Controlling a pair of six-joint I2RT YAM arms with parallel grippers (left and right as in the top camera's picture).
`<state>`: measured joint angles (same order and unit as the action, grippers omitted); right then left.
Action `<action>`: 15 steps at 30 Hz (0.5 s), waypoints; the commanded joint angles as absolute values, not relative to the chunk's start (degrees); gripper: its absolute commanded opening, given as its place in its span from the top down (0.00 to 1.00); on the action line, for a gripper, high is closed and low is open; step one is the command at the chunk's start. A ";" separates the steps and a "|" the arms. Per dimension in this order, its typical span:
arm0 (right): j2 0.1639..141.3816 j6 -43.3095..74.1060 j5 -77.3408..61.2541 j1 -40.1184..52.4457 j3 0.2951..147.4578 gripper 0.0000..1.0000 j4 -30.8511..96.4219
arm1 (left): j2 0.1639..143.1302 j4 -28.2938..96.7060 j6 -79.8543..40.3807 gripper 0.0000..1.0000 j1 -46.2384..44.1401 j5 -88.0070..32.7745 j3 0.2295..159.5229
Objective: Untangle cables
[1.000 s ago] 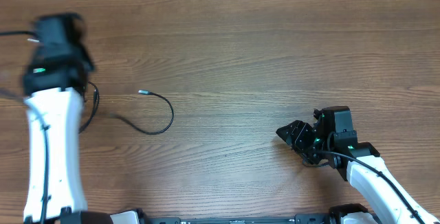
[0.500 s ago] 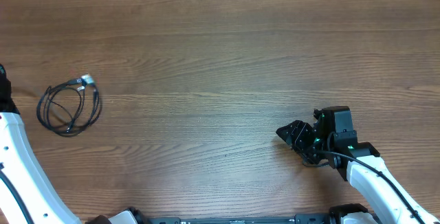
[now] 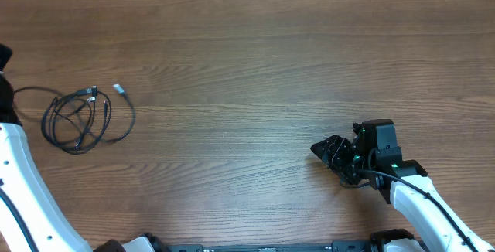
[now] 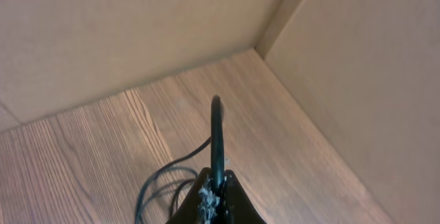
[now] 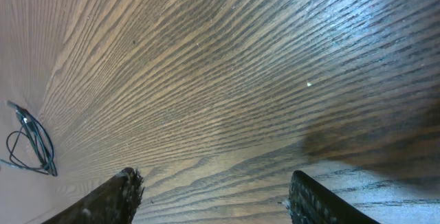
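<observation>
Ops: Status, left side?

Rig: Left arm (image 3: 31, 190) comes up the left edge of the table (image 3: 247, 51). Left gripper (image 4: 216, 183) sits in the far-left corner by the cardboard walls (image 4: 344, 80). Jaws are shut tight, pinching one of the cables (image 4: 216, 128). That cord arcs up out of the fingertips.

Ops: Rest of the cables?

Rig: Flat on the wood just right of that arm (image 3: 77, 120), in a loose overlapping coil. One strand runs off the coil's top left toward the left gripper. Two silvery plug ends (image 3: 118, 89) are at the coil's upper right. One pokes out clear of the loops, the other is tucked against them. Can't tell which cord is which inside the coil.

Ops: Right side?

Rig: Right gripper (image 3: 329, 158) is well apart from the coil, low over the table at lower right, pointing left. Jaws are wide, with bare wood grain showing between the fingers (image 5: 113, 196). Right arm (image 3: 425, 206) runs off the bottom-right corner.
</observation>
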<state>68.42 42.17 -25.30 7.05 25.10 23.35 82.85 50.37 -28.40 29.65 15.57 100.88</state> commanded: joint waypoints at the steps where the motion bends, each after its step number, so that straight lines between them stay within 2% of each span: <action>1: 68.29 41.89 -25.54 6.79 25.15 0.33 23.07 | 83.92 51.09 -28.97 0.96 29.50 13.69 101.62; 5: 68.29 41.89 -25.52 6.79 25.15 0.33 23.07 | 84.42 51.59 -28.99 0.95 29.50 13.69 101.62; 8: 68.29 41.89 -25.52 6.79 25.15 0.33 23.07 | 84.66 52.05 -28.99 0.90 29.52 13.69 101.62; 15: 68.29 41.89 -25.52 6.79 25.15 0.33 23.07 | 84.75 52.29 -28.99 0.90 29.50 13.67 101.62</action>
